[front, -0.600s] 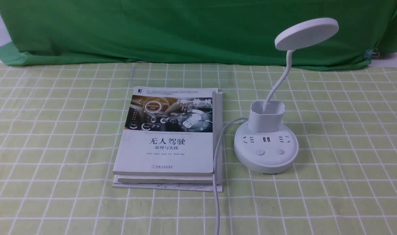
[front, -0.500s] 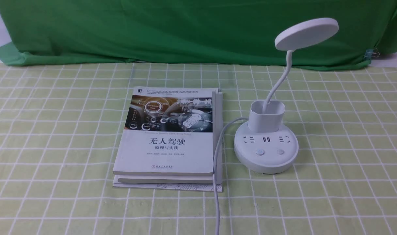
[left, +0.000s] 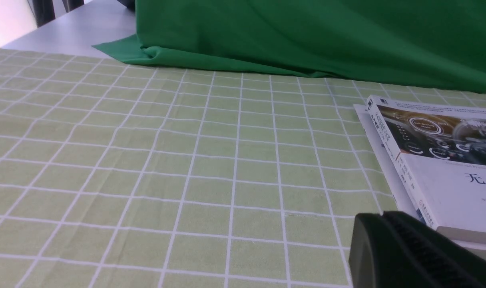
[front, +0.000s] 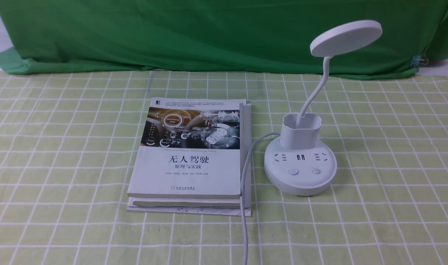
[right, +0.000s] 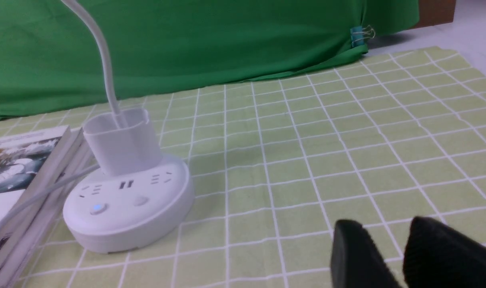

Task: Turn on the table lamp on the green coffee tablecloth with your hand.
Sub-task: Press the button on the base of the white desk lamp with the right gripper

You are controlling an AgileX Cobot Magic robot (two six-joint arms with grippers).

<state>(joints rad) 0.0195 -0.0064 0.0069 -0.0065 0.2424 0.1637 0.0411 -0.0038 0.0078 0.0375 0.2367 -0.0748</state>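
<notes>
Table lamp head outside right wrist view, right gripper apart from its base, fingers narrowly parted, left gripper cropped, spread perhaps nil, cannot tell

Upright, seemingly unlit lamp on tablecloth

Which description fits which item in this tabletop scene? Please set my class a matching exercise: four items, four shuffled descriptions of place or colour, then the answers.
Items
1. table lamp
2. book
3. power cord
4. backdrop cloth

Descriptions
a. lies flat, left of the round white base in the front view
b. plain dark green, along the far side
c. white, with a disc head on a bent neck
d. thin and pale, running along the book's right edge towards the near side

Pairs: 1-c, 2-a, 3-d, 4-b
</notes>
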